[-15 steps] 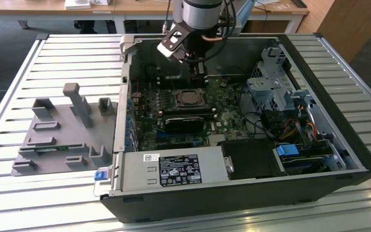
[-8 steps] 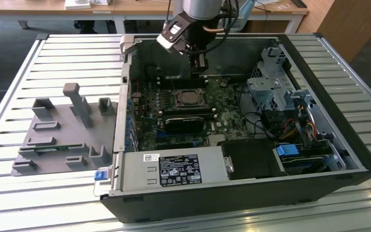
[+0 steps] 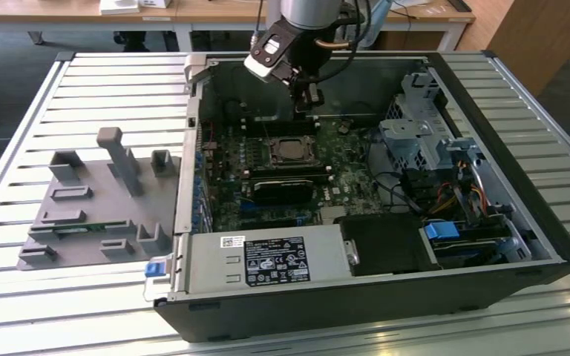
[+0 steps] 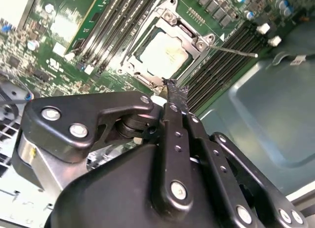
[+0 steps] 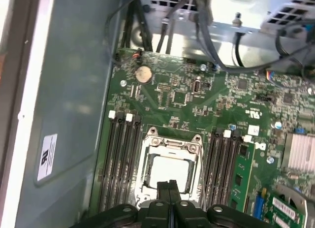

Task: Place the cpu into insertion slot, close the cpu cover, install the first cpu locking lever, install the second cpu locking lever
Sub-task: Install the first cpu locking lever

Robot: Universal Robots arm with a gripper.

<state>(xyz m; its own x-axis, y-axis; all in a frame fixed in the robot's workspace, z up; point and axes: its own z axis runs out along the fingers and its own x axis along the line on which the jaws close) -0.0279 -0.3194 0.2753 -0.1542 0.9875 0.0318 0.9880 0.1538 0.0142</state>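
Observation:
The cpu lies flat in the insertion slot on the green motherboard, its silver top showing in both wrist views. The cpu cover lies down around the chip as a metal frame. A thin locking lever juts sideways from the socket's corner over the memory slots. My gripper is shut with nothing between its black fingertips. It hovers just above the socket's edge. In the exterior view the gripper hangs inside the case, slightly behind the cpu.
The open computer case lies on a slatted metal table. An upright circuit board sits in front of the socket. Cables and drive cages crowd the exterior view's right. A grey fixture plate lies at the left.

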